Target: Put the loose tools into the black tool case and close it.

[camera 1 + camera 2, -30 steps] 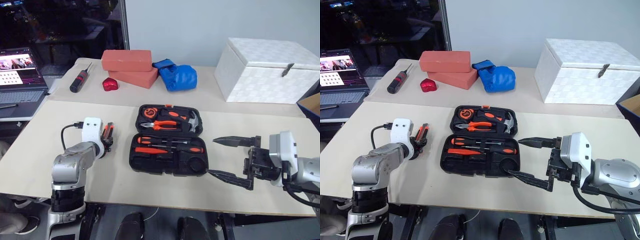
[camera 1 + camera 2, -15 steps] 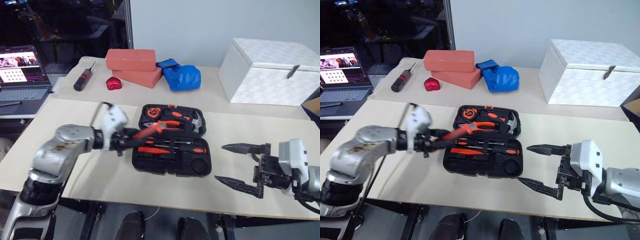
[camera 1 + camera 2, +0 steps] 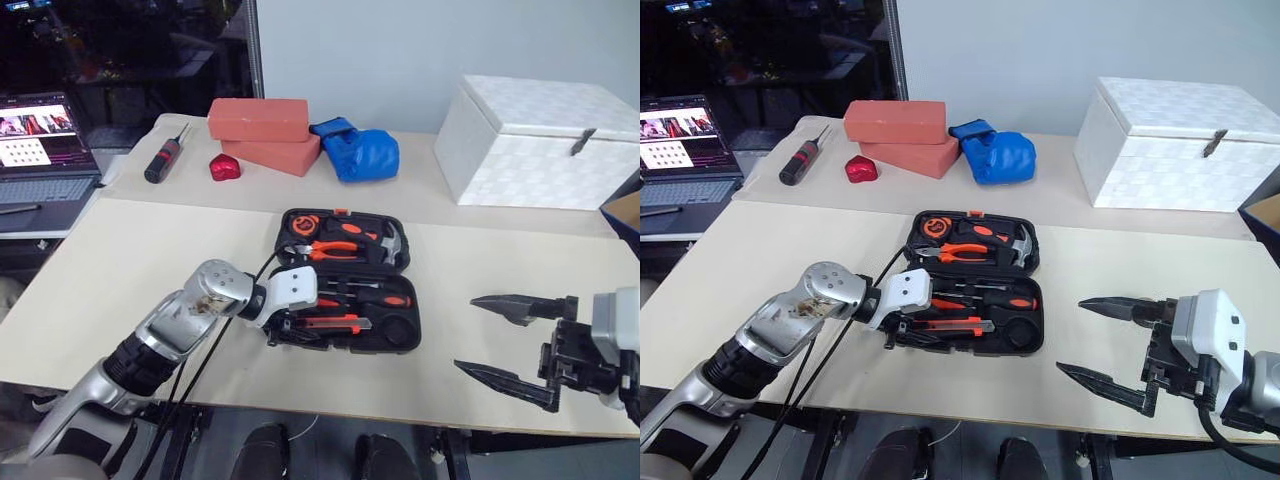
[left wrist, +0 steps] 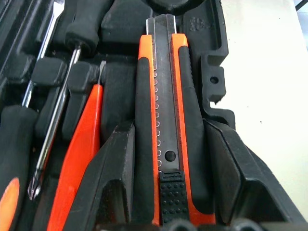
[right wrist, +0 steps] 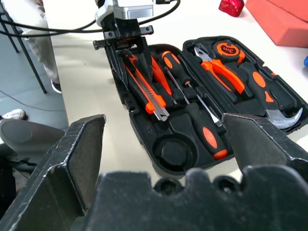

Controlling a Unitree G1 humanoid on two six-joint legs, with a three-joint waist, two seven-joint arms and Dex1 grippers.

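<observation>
Since a second ago the left arm has swung from the bare table at the left over to the near half of the open case, carrying the knife with it, while the right arm has drawn back a little toward the lower right corner.

At the upper left of the head views sit an open laptop (image 3: 40,150), a thick black-and-red-handled screwdriver (image 3: 162,160) and a small shiny red object (image 3: 222,167). Next come two stacked salmon-red bricks (image 3: 262,132) and a crumpled blue cloth bundle (image 3: 358,152).

At centre frame, the left gripper (image 3: 318,322) is clamped on the orange-and-black utility knife (image 4: 166,120), its two black fingers (image 4: 118,183) pressed against either side of the handle. The knife lies along the front row of the rounded black plastic tool case (image 3: 420,325), which lies open on the pale tabletop (image 3: 130,260). Beside the knife, slim orange-and-black-handled screwdrivers (image 5: 202,126) rest in their moulded slots.

At the upper right stands a white textured lidded box (image 3: 540,140). At the lower right, the right gripper (image 3: 510,340) hangs over the table edge with its jaws spread wide and nothing between them, well apart from the case.
</observation>
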